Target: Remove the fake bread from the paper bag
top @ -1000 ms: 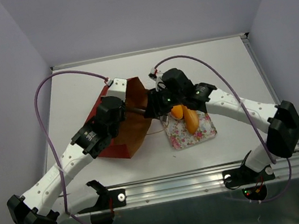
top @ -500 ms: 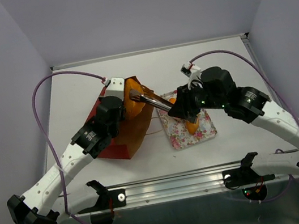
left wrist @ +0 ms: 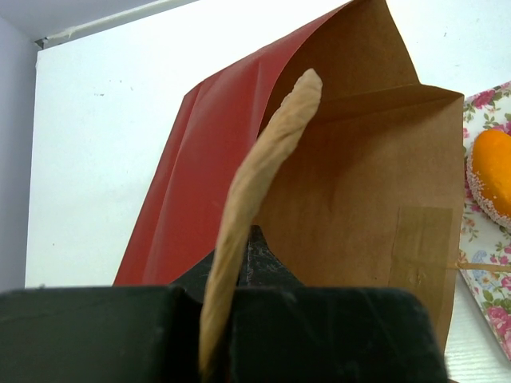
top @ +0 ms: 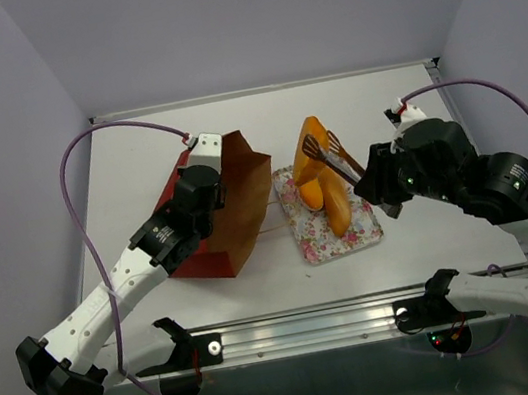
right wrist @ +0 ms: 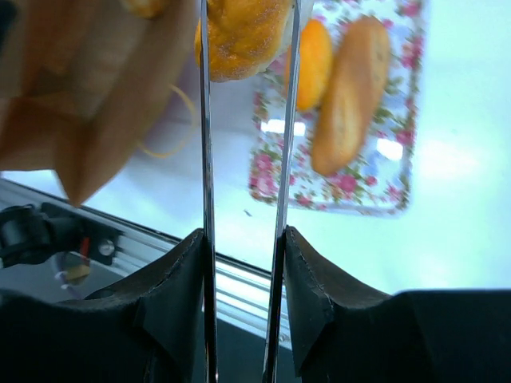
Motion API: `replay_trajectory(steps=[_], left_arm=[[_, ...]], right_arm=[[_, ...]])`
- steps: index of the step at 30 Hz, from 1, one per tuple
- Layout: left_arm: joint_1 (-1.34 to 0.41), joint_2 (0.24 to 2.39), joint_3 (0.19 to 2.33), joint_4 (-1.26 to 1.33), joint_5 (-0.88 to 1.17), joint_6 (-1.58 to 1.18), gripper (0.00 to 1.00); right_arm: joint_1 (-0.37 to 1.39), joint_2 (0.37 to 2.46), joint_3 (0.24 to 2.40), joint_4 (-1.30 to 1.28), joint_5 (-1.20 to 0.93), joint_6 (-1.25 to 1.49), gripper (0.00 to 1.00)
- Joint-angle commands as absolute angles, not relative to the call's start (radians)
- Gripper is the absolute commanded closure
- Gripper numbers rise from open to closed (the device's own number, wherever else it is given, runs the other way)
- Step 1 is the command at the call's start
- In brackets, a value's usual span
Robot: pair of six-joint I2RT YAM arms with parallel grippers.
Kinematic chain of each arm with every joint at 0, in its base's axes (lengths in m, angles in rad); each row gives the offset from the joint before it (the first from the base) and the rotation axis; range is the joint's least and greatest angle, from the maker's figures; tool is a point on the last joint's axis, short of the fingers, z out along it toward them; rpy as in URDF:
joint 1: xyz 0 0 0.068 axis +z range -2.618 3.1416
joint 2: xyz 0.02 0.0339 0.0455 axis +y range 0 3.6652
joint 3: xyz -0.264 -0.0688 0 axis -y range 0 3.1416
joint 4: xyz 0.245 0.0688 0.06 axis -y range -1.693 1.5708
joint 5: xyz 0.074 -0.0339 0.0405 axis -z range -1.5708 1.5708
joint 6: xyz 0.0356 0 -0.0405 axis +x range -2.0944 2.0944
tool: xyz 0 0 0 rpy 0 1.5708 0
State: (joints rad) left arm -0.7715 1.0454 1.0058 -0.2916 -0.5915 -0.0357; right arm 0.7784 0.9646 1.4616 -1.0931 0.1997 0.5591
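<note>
My right gripper [top: 375, 179] is clamped around a pair of metal tongs [top: 333, 157]; their blades run up between my fingers and pinch one golden loaf [top: 308, 143] at their tips. It hangs clear of the paper bag [top: 236, 212], above the far end of the floral tray [top: 367, 236], which sits near the middle of the table [top: 139, 178].

My left gripper [left wrist: 239, 263] is closed on the bag's twisted cord handle [left wrist: 267, 175], holding the mouth up and open toward the tray. The bag itself lies left of the table's centre, nearer the left edge.

On the tray a round bun [top: 310, 193] lies against a second loaf [top: 339, 210]; both are plainly out of the bag. I judge this the carrying step for a third piece, with the drop-off next.

What that calls for: lower the tongs over a bare patch of tray, beside the two pieces and not on top of them; then ease my right fingers apart so the blades spring open and the loaf [right wrist: 239, 28] settles without rolling off the rim.

A fourth piece I can see inside the bag from my right wrist; the bag's inside shows only brown paper from my left wrist, though its depths are hidden. My left grip should hold because another reach is needed.
</note>
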Motion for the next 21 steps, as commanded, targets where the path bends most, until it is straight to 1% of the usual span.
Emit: replay_trajectory(steps=[1,4,7,12,15,21], left_arm=[[-0.776,1.031,1.054,-0.271,-0.615,-0.058,1.00],[-0.775,1.029,1.058,-0.272,-0.621,-0.057,1.00],[-0.775,1.026,1.065,-0.272,-0.621,-0.054,1.00],[-0.775,1.019,1.060,-0.273,-0.621,-0.052,1.00],[-0.775,1.016,1.062,-0.275,-0.623,-0.052,1.00],[-0.775,1.002,1.057,-0.273,-0.623,-0.054,1.00]], right_arm=[[0.773,0.982,1.509,-1.229,0.322,0.614,0.99],[0.773,0.993,1.497,-1.258,0.296,0.603,0.99],[0.773,0.997,1.470,-1.237,0.185,0.560,0.99],[0.773,1.029,1.355,-1.189,0.077,0.522,0.99],[0.773,1.058,1.322,-1.178,0.025,0.491,0.99],[0.773,1.100,1.296,-1.169,0.008,0.446,0.91]])
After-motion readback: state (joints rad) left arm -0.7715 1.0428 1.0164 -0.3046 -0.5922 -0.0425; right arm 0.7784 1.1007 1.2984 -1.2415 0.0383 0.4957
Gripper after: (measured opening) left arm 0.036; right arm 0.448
